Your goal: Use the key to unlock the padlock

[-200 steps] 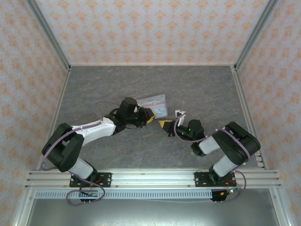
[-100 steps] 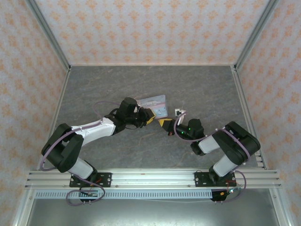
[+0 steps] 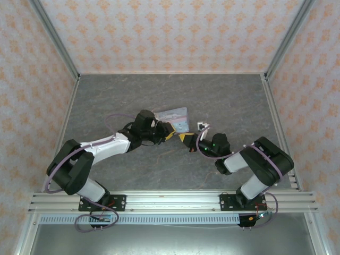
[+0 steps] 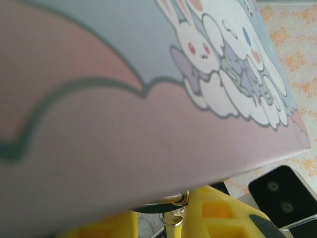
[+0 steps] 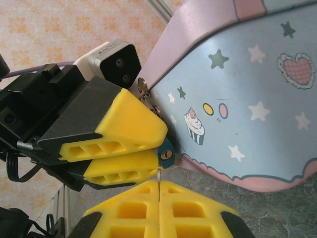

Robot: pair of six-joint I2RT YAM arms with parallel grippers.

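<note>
So the right gripper (image 5: 158, 190) is clamped on the key (image 5: 158, 174) and the left gripper (image 5: 161, 147) is pinching the padlock (image 5: 166, 152) beside the tin (image 5: 247, 99). I'd feed the key in dead straight, then twist gently.

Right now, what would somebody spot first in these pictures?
The pastel cartoon tin box, blue and pink with stars and bunnies, sits mid-table. Two yellow claws meet at its corner: the left claw pinches the tiny teal padlock, and the right claw holds a thin silvery key just under it.
</note>
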